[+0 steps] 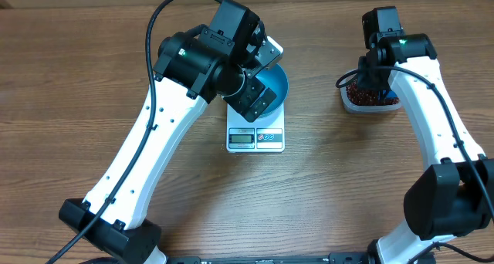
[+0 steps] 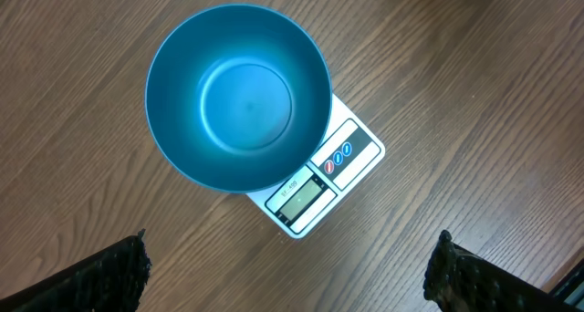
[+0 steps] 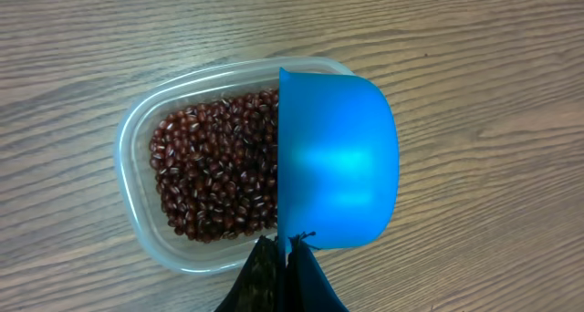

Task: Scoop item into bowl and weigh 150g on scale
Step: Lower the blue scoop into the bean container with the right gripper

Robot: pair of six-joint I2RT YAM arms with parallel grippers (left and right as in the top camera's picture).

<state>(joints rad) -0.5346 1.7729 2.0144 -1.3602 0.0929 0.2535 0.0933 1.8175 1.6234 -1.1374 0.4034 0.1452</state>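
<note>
The blue bowl (image 2: 239,98) stands empty on the white scale (image 2: 342,157), whose display and buttons stick out from under it. My left gripper (image 2: 290,275) hangs open above the bowl (image 1: 276,84), its fingertips (image 2: 114,275) wide apart with nothing between them. At the right, dark red-brown beans (image 3: 214,175) fill a clear plastic tub (image 3: 128,166). My right gripper (image 3: 290,257) is shut on the handle of a small blue scoop (image 3: 338,161). The scoop is turned on its side over the tub's right part, its rounded back facing the camera. Its inside is hidden.
The scale (image 1: 256,138) sits mid-table and the tub (image 1: 390,103) at the back right, on a wooden tabletop. Both white arms reach in from the near edge. Bare wood lies between the scale and the tub.
</note>
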